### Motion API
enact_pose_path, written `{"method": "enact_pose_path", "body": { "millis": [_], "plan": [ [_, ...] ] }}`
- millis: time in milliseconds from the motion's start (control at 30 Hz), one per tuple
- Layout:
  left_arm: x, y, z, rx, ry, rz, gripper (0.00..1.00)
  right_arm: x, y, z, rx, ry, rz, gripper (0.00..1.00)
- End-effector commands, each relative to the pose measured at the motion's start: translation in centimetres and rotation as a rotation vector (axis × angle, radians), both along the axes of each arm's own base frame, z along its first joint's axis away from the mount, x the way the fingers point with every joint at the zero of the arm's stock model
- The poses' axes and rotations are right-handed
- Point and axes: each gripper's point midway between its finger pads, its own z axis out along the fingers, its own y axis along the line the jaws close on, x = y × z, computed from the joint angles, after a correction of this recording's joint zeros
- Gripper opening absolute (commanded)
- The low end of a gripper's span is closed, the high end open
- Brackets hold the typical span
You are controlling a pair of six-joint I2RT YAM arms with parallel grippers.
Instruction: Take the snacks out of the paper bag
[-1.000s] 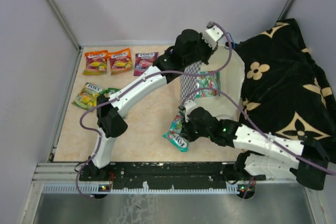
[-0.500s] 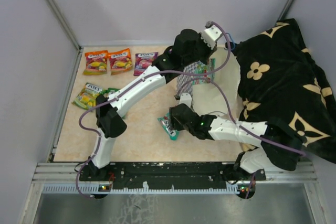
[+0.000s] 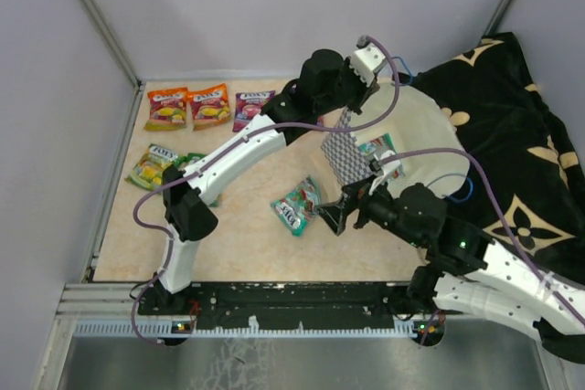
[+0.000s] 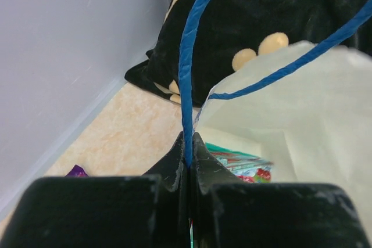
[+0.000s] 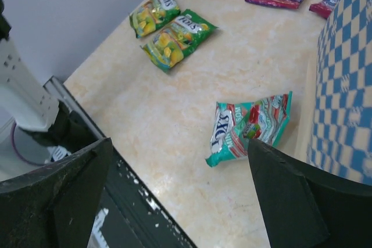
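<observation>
Overhead and wrist views of the two-arm rig at a marbled beige table (image 3: 247,239).

Left gripper (image 4: 187,164) – jaws clenched on the blue cord handle (image 4: 185,74) of the paper bag (image 3: 422,130), the cord pinched between the two fingertips and rising from them in a loop. From above, the left arm reaches across the table to the bag's far end. The bag's blue-white checked side (image 3: 345,160) faces the camera and its beige face spreads toward the black cloth with gold flower marks (image 3: 512,134).

Right gripper (image 3: 345,210) – jaws spread wide, grasping nothing. It hangs well above the table, just beside the checked side.

Teal packet (image 5: 247,126) – lies flat on the table below the open right fingers, gripped by neither, near the bag's checked side. It touches no finger.

Packet in the bag (image 4: 238,164) – teal and red, seen within the bag's opening against the beige inner wall; how many lie there cannot be told.

Packets on the table: two orange packets (image 3: 167,107) (image 3: 210,105) and a purple packet (image 3: 253,109) in a row at the far edge. Two green packets (image 5: 154,13) (image 5: 177,36) lie side by side at the left edge, well apart from the bag.
</observation>
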Motion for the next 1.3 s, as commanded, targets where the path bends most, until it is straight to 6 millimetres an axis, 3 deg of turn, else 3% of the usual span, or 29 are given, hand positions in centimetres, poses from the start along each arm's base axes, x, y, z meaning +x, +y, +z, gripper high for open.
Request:
{"method": "enact_pose_path", "body": {
  "millis": [0,133,200,367,433,567,700,867,1000,1133,1267],
  "plan": [
    [-0.8,1.8,6.0,-0.105,-0.079,0.006,0.00,-3.2,-2.4,0.2,-0.137,0.003,0.125,0.99],
    [-1.0,2.1,6.3,-0.117,-0.080,0.008,0.00,-0.9,-6.5,4.0,-0.034,-0.094,-0.111,0.99],
    [-1.3,2.2,6.4,-0.122,-0.076,0.003,0.00,0.4,-7.3,5.9,-0.001,-0.120,-0.207,0.99],
    [-1.5,2.5,6.9,-0.129,-0.074,0.005,0.00,3.5,-6.6,7.0,-0.008,-0.098,-0.330,0.99],
    [-1.6,2.6,7.0,-0.131,-0.075,0.004,0.00,5.9,-8.6,6.9,0.002,-0.046,-0.432,0.97],
    [-1.9,2.6,6.9,-0.140,-0.063,-0.008,0.00,9.5,-11.9,3.6,0.087,0.138,-0.512,0.86],
    [-2.2,2.3,6.6,-0.145,-0.053,-0.023,0.00,12.5,-14.1,-1.3,0.107,0.313,-0.586,0.90],
    [-2.9,1.2,6.2,-0.142,-0.052,-0.058,0.00,17.4,-14.4,-4.2,-0.018,0.384,-0.613,0.98],
    [-3.2,0.3,5.8,-0.131,-0.050,-0.069,0.00,20.9,-15.5,-6.8,-0.178,0.411,-0.668,0.99],
    [-3.4,-0.6,5.3,-0.126,-0.045,-0.080,0.00,22.5,-15.5,-8.8,-0.269,0.413,-0.678,0.99],
    [-3.3,-1.4,5.0,-0.124,-0.032,-0.085,0.00,23.1,-14.1,-10.9,-0.305,0.443,-0.645,0.99]
  ]
}}
